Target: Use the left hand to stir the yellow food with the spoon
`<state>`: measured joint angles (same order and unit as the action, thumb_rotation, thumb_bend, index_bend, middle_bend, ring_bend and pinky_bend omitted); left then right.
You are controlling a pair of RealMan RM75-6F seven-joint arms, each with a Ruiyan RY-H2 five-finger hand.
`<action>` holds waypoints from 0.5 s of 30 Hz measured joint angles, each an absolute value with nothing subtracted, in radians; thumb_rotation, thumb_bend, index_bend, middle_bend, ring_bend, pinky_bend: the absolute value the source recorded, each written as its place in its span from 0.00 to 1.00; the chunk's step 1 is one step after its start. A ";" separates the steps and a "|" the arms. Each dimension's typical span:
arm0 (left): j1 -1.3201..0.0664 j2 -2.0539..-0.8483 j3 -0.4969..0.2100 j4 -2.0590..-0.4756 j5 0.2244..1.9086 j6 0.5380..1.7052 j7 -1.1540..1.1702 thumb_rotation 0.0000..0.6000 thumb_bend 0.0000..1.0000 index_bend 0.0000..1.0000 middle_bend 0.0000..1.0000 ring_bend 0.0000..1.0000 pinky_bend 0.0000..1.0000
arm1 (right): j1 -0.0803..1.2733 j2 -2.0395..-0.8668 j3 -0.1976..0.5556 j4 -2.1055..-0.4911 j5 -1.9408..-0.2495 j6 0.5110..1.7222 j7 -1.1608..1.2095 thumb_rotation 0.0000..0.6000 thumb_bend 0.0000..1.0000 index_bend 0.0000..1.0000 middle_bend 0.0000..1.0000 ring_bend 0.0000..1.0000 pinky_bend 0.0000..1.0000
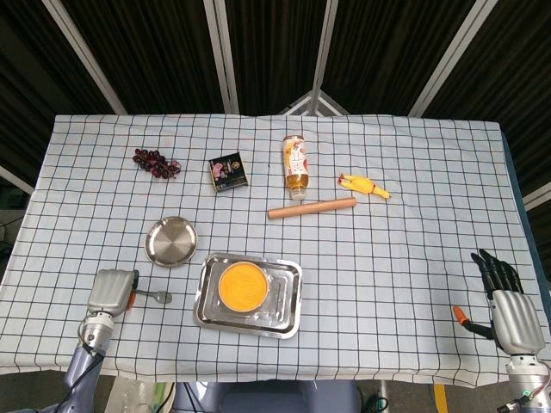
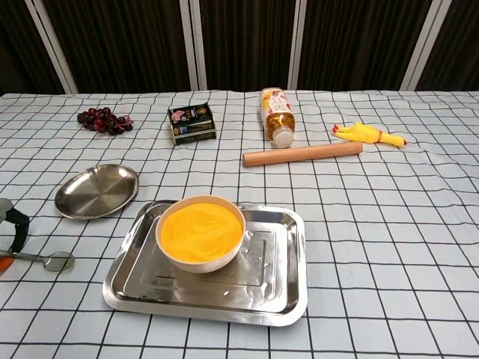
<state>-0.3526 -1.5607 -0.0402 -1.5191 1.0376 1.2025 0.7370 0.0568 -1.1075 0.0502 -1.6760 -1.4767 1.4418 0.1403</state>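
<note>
A white bowl of yellow food stands in a steel tray near the table's front. Left of the tray lies the metal spoon, its bowl pointing toward the tray. My left hand sits at the front left corner and grips the spoon's handle; only its edge shows in the chest view. At the front right edge my right hand hovers with fingers spread and holds nothing.
A small steel plate sits behind the spoon. Farther back lie grapes, a dark box, a bottle on its side, a wooden rolling pin and a yellow rubber chicken.
</note>
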 measured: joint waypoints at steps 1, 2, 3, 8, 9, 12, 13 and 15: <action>-0.352 -1.562 -0.040 -1.518 1.042 1.205 0.734 1.00 0.57 0.59 1.00 1.00 1.00 | 0.057 -1.107 0.050 -1.676 -1.477 1.442 0.140 1.00 0.34 0.00 0.00 0.00 0.00; -0.352 -1.562 -0.039 -1.517 1.050 1.210 0.729 1.00 0.58 0.60 1.00 1.00 1.00 | 0.057 -1.107 0.050 -1.676 -1.476 1.442 0.140 1.00 0.34 0.00 0.00 0.00 0.00; -0.352 -1.562 -0.039 -1.517 1.053 1.212 0.728 1.00 0.58 0.61 1.00 1.00 1.00 | 0.057 -1.107 0.050 -1.676 -1.476 1.441 0.140 1.00 0.34 0.00 0.00 0.00 0.00; -0.352 -1.552 -0.035 -1.531 1.105 1.244 0.720 1.00 0.58 0.63 1.00 1.00 1.00 | 0.057 -1.107 0.050 -1.677 -1.476 1.441 0.140 1.00 0.34 0.00 0.00 0.00 0.00; -0.352 -1.549 -0.035 -1.535 1.112 1.249 0.719 1.00 0.59 0.64 1.00 1.00 1.00 | 0.057 -1.107 0.050 -1.677 -1.477 1.442 0.140 1.00 0.34 0.00 0.00 0.00 0.00; -0.354 -1.532 -0.037 -1.568 1.137 1.268 0.718 1.00 0.61 0.68 1.00 1.00 1.00 | 0.056 -1.106 0.050 -1.678 -1.477 1.442 0.140 1.00 0.34 0.00 0.00 0.00 0.00; -0.354 -1.526 -0.038 -1.579 1.141 1.273 0.718 1.00 0.62 0.70 1.00 1.00 1.00 | 0.056 -1.106 0.050 -1.677 -1.477 1.443 0.140 1.00 0.34 0.00 0.00 0.00 0.00; -0.356 -1.511 -0.044 -1.607 1.149 1.284 0.722 1.00 0.62 0.74 1.00 1.00 1.00 | 0.055 -1.106 0.049 -1.678 -1.478 1.443 0.141 1.00 0.34 0.00 0.00 0.00 0.00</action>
<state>-0.3562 -1.5106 -0.0436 -1.6067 1.1488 1.2839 0.7220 0.0555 -1.1060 0.0492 -1.6783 -1.4782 1.4432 0.1409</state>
